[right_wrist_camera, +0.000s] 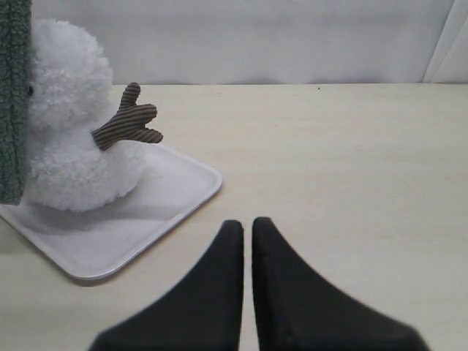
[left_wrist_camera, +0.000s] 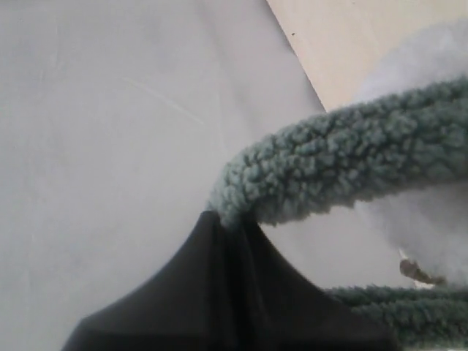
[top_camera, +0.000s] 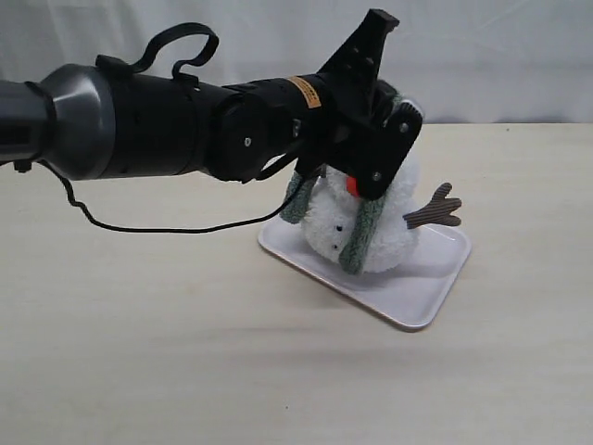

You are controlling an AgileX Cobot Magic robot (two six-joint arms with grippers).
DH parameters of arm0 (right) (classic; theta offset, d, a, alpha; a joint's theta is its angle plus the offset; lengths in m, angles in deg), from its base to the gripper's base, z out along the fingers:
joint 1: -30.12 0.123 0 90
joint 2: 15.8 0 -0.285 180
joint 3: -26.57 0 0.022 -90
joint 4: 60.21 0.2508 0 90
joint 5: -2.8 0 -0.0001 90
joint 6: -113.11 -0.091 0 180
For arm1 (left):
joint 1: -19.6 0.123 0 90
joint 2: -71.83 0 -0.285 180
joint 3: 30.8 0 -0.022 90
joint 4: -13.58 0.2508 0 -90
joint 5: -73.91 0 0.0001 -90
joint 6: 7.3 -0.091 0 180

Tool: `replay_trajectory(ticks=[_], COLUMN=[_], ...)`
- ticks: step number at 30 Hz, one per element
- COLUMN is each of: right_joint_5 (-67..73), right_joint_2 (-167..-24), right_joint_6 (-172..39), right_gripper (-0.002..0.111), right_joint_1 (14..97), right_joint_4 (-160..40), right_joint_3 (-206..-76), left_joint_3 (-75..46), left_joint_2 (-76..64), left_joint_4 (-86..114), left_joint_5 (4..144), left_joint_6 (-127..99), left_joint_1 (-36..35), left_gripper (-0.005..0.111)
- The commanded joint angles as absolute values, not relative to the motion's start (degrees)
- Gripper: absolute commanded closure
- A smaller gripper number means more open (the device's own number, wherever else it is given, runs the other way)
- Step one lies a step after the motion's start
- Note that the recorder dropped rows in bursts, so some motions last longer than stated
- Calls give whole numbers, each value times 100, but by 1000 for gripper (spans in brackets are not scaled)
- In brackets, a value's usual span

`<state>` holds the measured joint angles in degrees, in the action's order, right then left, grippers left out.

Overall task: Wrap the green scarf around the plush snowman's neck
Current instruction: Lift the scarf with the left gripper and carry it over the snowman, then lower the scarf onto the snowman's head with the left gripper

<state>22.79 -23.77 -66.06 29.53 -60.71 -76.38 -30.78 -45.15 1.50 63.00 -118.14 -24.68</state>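
Left gripper clamped on the green scarf up by the plush snowman — scarf ends hanging down its front, snowman on the white tray. Right gripper pressed together, empty.

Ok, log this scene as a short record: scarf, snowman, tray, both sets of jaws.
snowman: sitting on the tray, head mostly hidden by the left arm
tray: white, flat on the table
scarf: green, draped on the snowman, one strand down its front, another at its side
left jaws: shut on the scarf, up by the snowman's head
right jaws: shut, empty, above the table near the tray
neck wrap: cannot tell if complete; the arm covers it
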Motion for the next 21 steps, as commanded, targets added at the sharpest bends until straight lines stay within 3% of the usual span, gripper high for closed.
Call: replay_trajectory(ticks=[1,21], right_joint_5=[2259,2259], right_joint_2=[-2359,-2359], right_joint_6=[-6621,-6621], right_gripper=[104,104], right_joint_1=[2960,2960], right_joint_4=[-6063,-6063], right_joint_3=[-7621,-7621], left_joint_3=[-3382,-3721], left_joint_2=[-4526,-5390], left_joint_4=[107,107], left_joint_5=[6148,6371], left_joint_6=[-10778,-10764], left_joint_1=[-2624,-2442], left_gripper=[107,107])
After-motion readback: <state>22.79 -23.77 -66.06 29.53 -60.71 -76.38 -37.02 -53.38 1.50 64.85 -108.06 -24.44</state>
